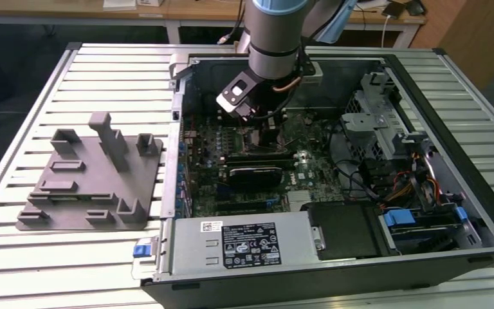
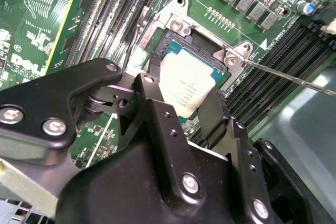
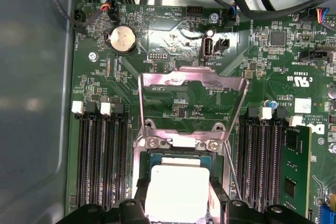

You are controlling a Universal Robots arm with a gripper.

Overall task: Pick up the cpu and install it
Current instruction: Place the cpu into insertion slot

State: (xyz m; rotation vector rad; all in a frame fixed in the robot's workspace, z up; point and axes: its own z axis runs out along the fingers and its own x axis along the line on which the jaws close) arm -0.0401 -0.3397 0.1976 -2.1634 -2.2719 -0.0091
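Your gripper (image 2: 182,97) jaws open around cpu (image 2: 186,85) at mobo socket (image 2: 206,53), 2 fingers (image 2: 152,100) flanking it. PC case (image 1: 316,284) open on slatted metal table (image 1: 101,71); wooden desks (image 1: 204,9) behind.

Arm pointing down, gripper low with its fingers around the cpu

In the exterior view the grey arm (image 1: 273,38) comes in from the far side and points steeply down, its wrist (image 1: 260,90) tilted slightly toward the exterior view's left above the black gripper (image 1: 264,125). In the second wrist view the two black fingers (image 2: 157,114) stand wide apart, on opposite sides of the cpu (image 2: 186,85).
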